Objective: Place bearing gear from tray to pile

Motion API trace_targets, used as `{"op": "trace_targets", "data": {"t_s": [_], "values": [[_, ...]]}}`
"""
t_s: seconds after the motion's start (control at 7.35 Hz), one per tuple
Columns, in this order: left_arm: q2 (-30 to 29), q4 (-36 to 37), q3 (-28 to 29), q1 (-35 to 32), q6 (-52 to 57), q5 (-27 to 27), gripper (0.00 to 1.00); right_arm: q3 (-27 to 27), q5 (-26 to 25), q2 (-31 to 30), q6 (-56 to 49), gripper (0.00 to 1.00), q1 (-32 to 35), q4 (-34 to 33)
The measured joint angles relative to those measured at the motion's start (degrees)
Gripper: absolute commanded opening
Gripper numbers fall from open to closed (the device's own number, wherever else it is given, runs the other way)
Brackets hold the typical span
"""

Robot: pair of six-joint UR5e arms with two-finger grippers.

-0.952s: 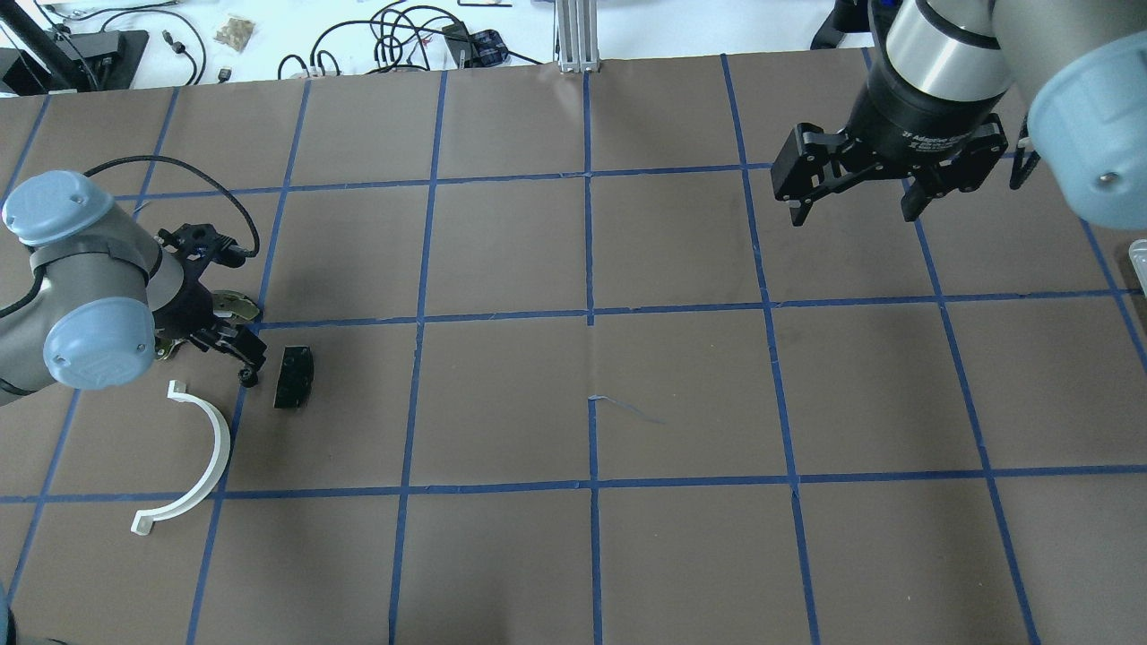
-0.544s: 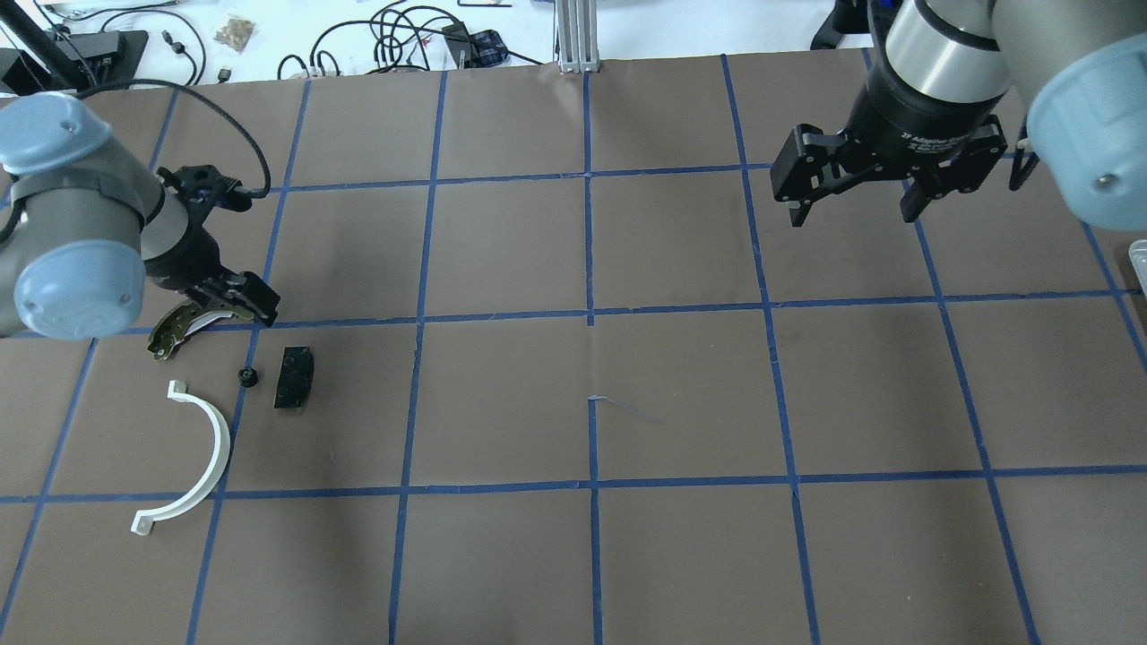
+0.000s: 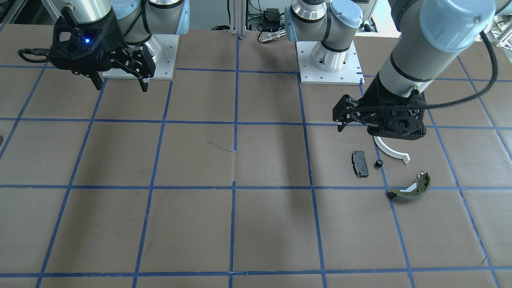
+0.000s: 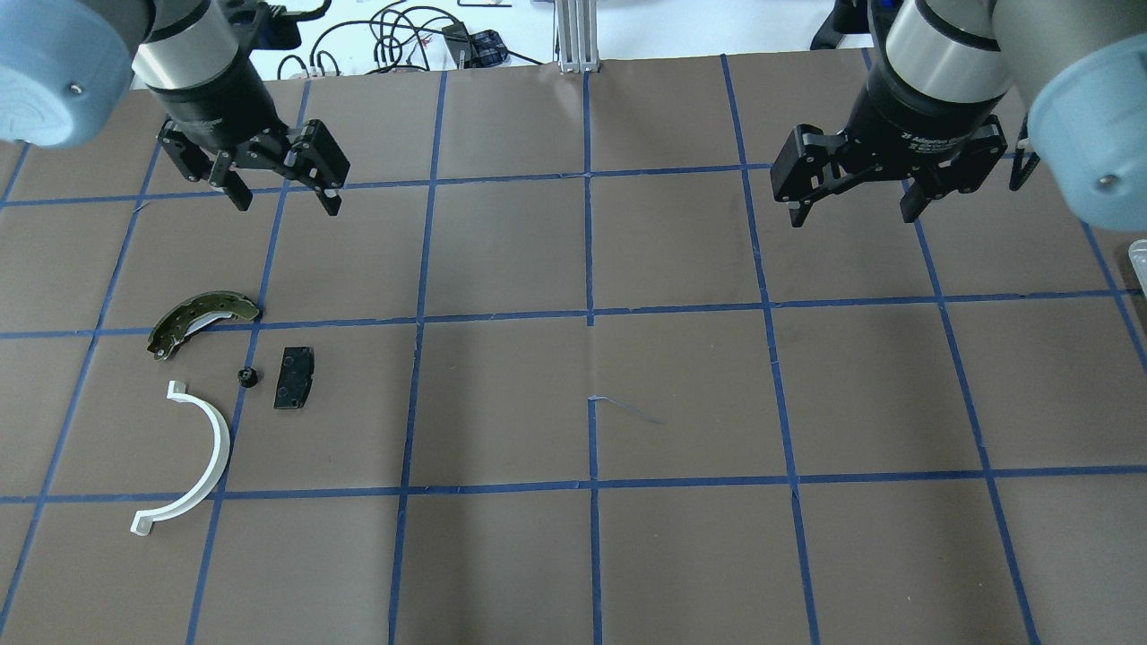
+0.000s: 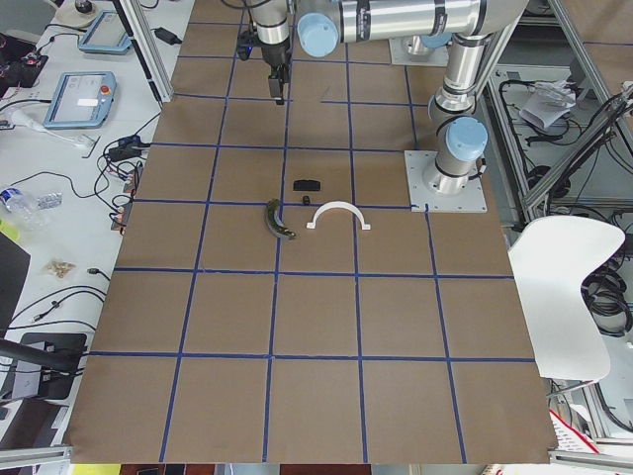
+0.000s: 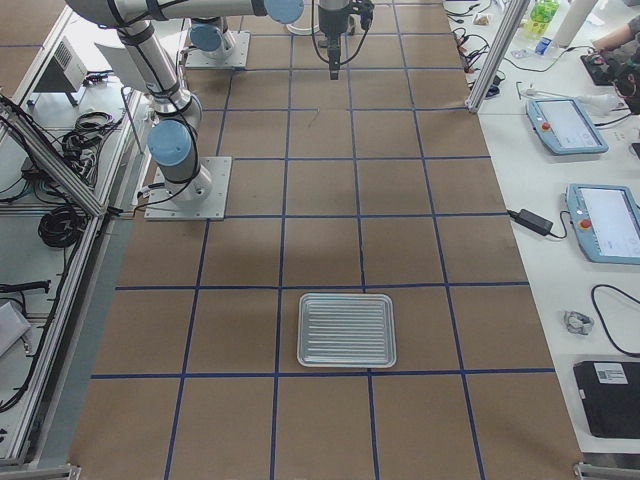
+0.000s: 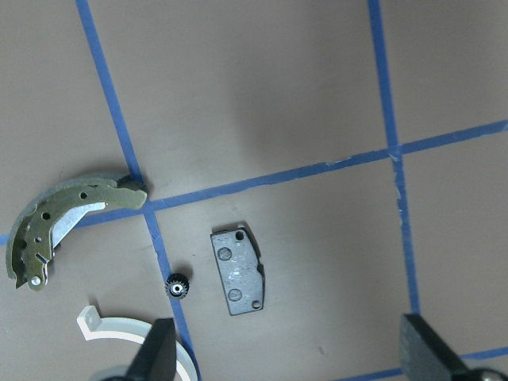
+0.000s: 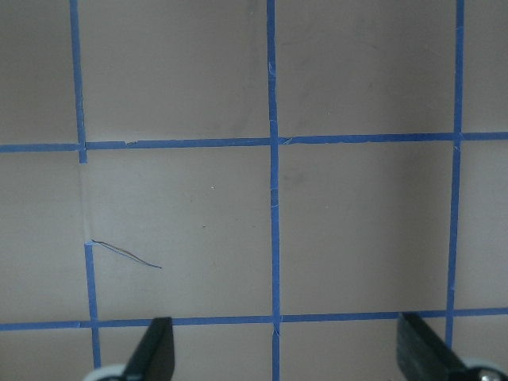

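since the earlier frames the left gripper has lifted off the pile and drawn away from the robot. it now hangs above the table with its jaws spread wide and nothing between them. the bearing gear is left on the table.

counted: one bearing gear, one black pad, one white half-ring, one olive shoe, one tray, two grippers.

the gear lies on the robot side of the left gripper, well apart from it, at the edge of a blue tape line. in the left wrist view it sits just above the left fingertip, just beside the pad and between the shoe and the half-ring. it lies flat with its bore facing up; being round, it shows no long axis.

the right gripper hangs far from the pile, jaws apart and empty.
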Motion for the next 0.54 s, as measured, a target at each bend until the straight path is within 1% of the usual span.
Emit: {"op": "trace_targets", "data": {"t_s": [0.27,0.54], "values": [[1.6,-1.8,1.9,-4.2,-3.5,-0.3,1.0,-0.2,0.5,0.2,-0.8,1.0,-0.5,0.0],[3.1,-1.8,1.4,-5.0,-3.9,-0.9,1.0,-1.1,0.8,0.4,-2.4,1.0,-2.1,0.3]]}}
